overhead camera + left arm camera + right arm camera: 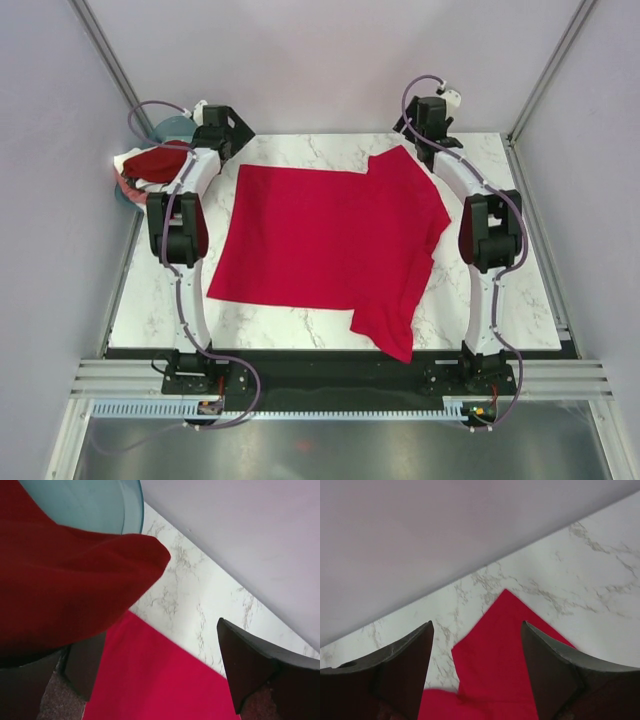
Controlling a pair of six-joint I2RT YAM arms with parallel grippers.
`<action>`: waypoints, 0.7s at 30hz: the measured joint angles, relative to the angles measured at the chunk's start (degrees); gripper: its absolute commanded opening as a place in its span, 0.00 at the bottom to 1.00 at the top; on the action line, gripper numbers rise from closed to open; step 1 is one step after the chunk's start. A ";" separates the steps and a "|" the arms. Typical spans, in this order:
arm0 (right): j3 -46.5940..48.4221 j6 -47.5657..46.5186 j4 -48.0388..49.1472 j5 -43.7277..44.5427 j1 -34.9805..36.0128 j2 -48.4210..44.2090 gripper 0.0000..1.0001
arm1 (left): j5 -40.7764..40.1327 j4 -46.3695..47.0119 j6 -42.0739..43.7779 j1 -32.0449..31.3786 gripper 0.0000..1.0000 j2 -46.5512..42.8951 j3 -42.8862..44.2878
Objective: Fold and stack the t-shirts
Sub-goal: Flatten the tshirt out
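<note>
A bright crimson t-shirt (pixel 330 240) lies spread flat on the marble table (pixel 270 325), one sleeve at the back right and the other at the front. My left gripper (pixel 232 135) hovers over its back left corner, open, with crimson cloth (pixel 160 685) and bare marble under the wide gap of the left gripper (pixel 160 672). My right gripper (pixel 425 140) hangs over the back right sleeve (pixel 505 645); the right gripper (pixel 477 667) is open and holds nothing. A dark red t-shirt (pixel 60 590) bulges close beside the left finger.
A teal basin (pixel 172 128) stands off the table's back left corner, with dark red and white cloth (pixel 150 163) heaped in it. Grey walls close in the back and sides. Bare marble runs along the table's right and front edges.
</note>
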 measured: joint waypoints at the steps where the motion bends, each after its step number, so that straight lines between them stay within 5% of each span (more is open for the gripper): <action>1: -2.58 -0.20 0.20 0.26 0.04 -1.75 0.77 | 0.26 0.28 0.39 -0.13 0.98 -1.64 -1.84; 10: -27.23 -0.35 -10.45 5.95 5.40 -28.55 0.75 | 4.63 0.11 1.42 -1.36 1.00 -31.45 -36.46; 21: -58.66 9.99 -31.87 17.77 30.01 -61.64 0.74 | 8.83 -7.37 -3.61 -2.73 0.96 -64.26 -70.66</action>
